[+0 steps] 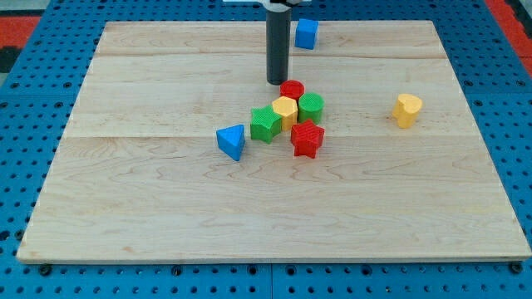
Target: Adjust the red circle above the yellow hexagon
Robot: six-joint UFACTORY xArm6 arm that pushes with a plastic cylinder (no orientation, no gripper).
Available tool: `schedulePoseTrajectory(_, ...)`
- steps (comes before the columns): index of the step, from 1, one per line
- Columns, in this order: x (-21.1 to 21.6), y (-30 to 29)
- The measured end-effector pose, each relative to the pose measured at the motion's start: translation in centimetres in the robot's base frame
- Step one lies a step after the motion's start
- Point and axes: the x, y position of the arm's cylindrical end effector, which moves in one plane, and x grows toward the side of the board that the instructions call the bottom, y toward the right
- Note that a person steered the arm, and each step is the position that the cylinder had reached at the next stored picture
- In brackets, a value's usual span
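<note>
My tip (277, 81), a bare rod grasping nothing, sits just beyond the red circle (292, 89), which touches the yellow hexagon (285, 110) mid-desk; likely only a light nudge remains.

Wooden board (166, 208) — blue perforated surround (33, 166)

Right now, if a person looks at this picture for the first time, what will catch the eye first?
Probably the tight cluster near the board's middle: the red circle, yellow hexagon, green circle, green block and red star packed together. My tip stands just to the view's left of the red circle, at its upper edge. Apart lie a blue triangle, a blue cube and a yellow block.
</note>
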Motion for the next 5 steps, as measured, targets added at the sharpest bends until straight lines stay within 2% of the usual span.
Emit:
schedulePoseTrajectory(1, -0.6, 6.3)
schedulePoseTrajectory(2, 2.6, 8.3)
schedulePoseTrajectory(3, 6.4, 8.4)
schedulePoseTrajectory(5, 8.1, 4.7)
